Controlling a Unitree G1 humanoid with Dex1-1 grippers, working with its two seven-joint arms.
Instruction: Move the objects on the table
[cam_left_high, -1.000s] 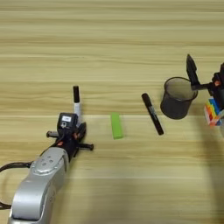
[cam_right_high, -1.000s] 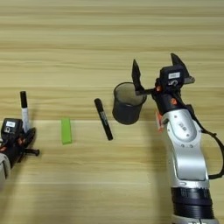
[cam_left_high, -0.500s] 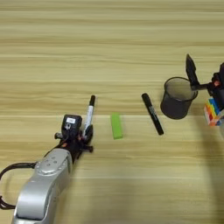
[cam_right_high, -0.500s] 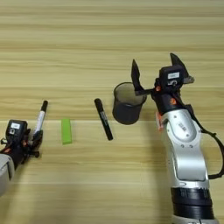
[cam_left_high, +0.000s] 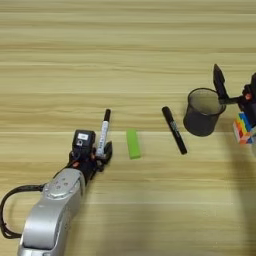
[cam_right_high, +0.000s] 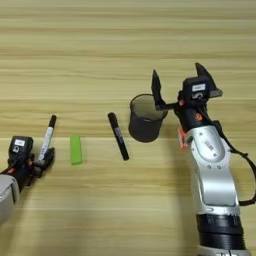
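Note:
My left gripper (cam_left_high: 101, 151) is shut on the lower end of the white marker with black cap (cam_left_high: 104, 131), which points up and away with its cap far from me. The small green bar (cam_left_high: 132, 143) lies just to the right of it on the table (cam_left_high: 125, 60). Further right lies the all-black marker (cam_left_high: 174, 130), slanted. My right gripper (cam_right_high: 176, 71) stands open above and just right of a black mesh cup (cam_right_high: 145, 119), with nothing between its fingers. The multicolour puzzle cube (cam_left_high: 243, 128) sits at the right edge, beside the right arm.
The black mesh cup stands upright between the black marker and the right arm. A black cable (cam_left_high: 12, 202) runs off the left arm at the lower left. The right forearm (cam_right_high: 212, 175) covers the table below and to the right of the cup.
My left gripper has carried the white marker to the right and a little nearer, tilting it, so it now sits close to the green bar. The right arm has not moved.

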